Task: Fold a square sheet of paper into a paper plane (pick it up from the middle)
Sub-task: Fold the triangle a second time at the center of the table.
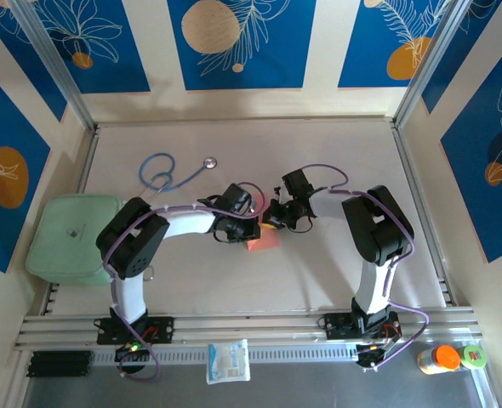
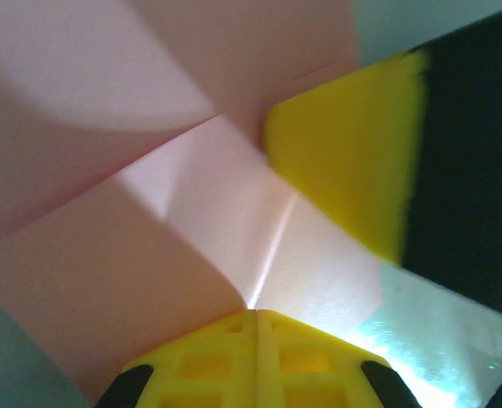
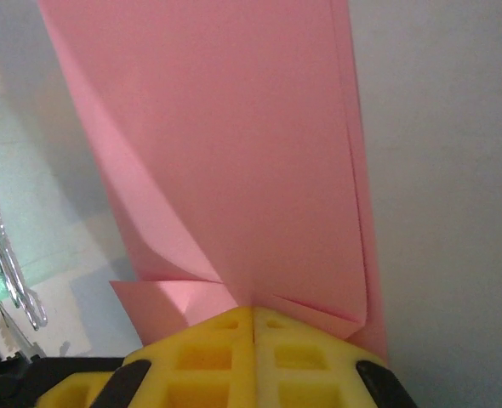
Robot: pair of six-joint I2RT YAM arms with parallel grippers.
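Note:
The salmon-pink paper (image 1: 262, 241) lies folded under my two grippers on the table's middle. In the left wrist view the paper (image 2: 149, 212) shows several creases and flaps, and my left gripper (image 2: 257, 313) is shut on it, yellow fingers pressed together at a crease. A yellow finger (image 2: 345, 161) of the other gripper shows at the right there. In the right wrist view the folded paper (image 3: 234, 153) lies on the table, stretching away from my right gripper (image 3: 253, 310), which is shut on its lower edge. From above, the left gripper (image 1: 244, 228) and right gripper (image 1: 272, 223) meet at the paper.
A blue stethoscope (image 1: 170, 172) lies at the back left. A pale green pad (image 1: 72, 238) sits at the left edge. A white packet with blue print (image 1: 228, 360) lies on the front rail, and small containers (image 1: 451, 357) stand at the front right.

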